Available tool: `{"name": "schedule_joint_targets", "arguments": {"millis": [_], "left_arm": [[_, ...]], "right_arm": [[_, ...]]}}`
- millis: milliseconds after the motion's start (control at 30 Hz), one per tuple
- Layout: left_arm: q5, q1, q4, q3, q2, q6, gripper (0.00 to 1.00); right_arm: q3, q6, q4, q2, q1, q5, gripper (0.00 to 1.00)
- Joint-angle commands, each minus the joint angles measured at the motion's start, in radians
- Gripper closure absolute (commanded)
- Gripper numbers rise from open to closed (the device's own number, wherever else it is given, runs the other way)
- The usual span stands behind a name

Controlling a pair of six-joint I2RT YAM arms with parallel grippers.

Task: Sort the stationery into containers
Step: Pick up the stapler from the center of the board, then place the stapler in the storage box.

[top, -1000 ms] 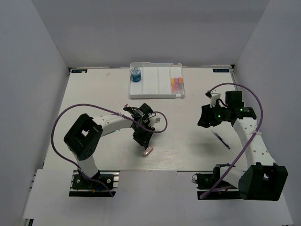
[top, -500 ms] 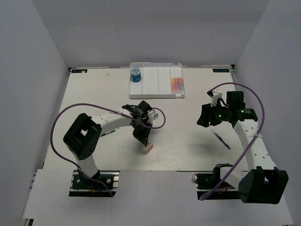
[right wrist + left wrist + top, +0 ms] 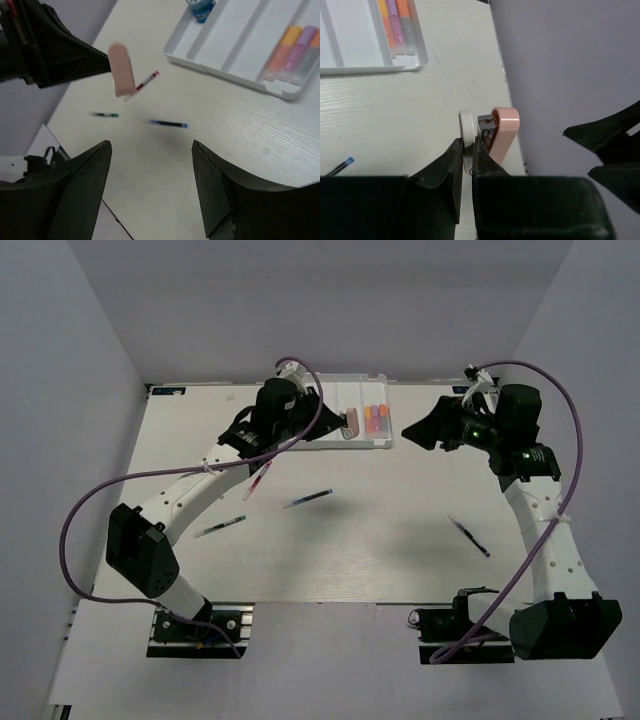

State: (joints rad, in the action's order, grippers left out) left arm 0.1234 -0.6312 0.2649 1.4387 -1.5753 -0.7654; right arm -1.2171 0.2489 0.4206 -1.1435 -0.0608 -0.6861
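Note:
My left gripper [image 3: 338, 424] is shut on the small pinkish stapler [image 3: 349, 423], held in the air. From above it overlaps the white tray [image 3: 325, 440] beside the orange, pink and lilac markers [image 3: 375, 418]. In the left wrist view the stapler [image 3: 503, 131] shows a pink body, a white part and a metal bit beyond the fingers [image 3: 451, 157]. My right gripper [image 3: 412, 432] stands open and empty right of the tray. Its camera sees the stapler [image 3: 121, 69], the blue roll [image 3: 201, 7] and the markers [image 3: 295, 50] in the tray [image 3: 226, 74].
Loose pens lie on the table: a red one [image 3: 256, 481], a blue one [image 3: 308, 498], a green one [image 3: 220, 526] and a dark one [image 3: 469, 536] at the right. Grey walls close in on three sides. Purple cables loop off both arms.
My left arm has lifted the stapler from the front middle of the table and swung it back to the tray. My right arm has risen toward the back, its jaws wider.

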Motion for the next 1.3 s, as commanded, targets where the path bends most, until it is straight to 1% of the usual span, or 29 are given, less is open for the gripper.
{"name": "schedule_joint_targets", "arguments": {"millis": [0,167,233,400,667,833,1033,1100,1167,1267], "left_arm": [[0.053,0.028,-0.191,-0.075,0.024,-0.283,1.00],[0.099,0.038,-0.230,-0.044,-0.008,-0.374,1.00],[0.108,0.038,-0.234,-0.037,-0.015,-0.377,1.00],[0.130,0.028,-0.250,-0.064,-0.009,-0.390,1.00],[0.142,0.028,-0.257,-0.133,0.020,-0.397,1.00],[0.148,0.028,-0.256,-0.146,0.029,-0.414,1.00],[0.151,0.028,-0.257,-0.158,0.037,-0.433,1.00],[0.151,0.028,-0.257,-0.156,0.035,-0.442,1.00],[0.148,0.028,-0.257,-0.161,0.037,-0.451,1.00],[0.154,0.028,-0.257,-0.166,0.038,-0.459,1.00]], "right_arm": [[-0.056,0.190,-0.212,-0.042,-0.066,-0.029,0.28],[-0.082,0.176,-0.263,-0.087,-0.135,0.057,0.26],[-0.091,0.153,-0.256,-0.104,-0.177,0.106,0.25],[-0.120,0.105,-0.238,-0.160,-0.255,0.186,0.26],[-0.160,0.089,-0.233,-0.243,-0.309,0.241,0.30],[-0.162,0.073,-0.235,-0.256,-0.329,0.280,0.35],[-0.130,0.066,-0.244,-0.246,-0.339,0.252,0.47],[-0.125,0.066,-0.249,-0.242,-0.344,0.244,0.52],[-0.108,0.070,-0.249,-0.237,-0.344,0.252,0.54],[-0.079,0.070,-0.249,-0.222,-0.343,0.257,0.51]]}}
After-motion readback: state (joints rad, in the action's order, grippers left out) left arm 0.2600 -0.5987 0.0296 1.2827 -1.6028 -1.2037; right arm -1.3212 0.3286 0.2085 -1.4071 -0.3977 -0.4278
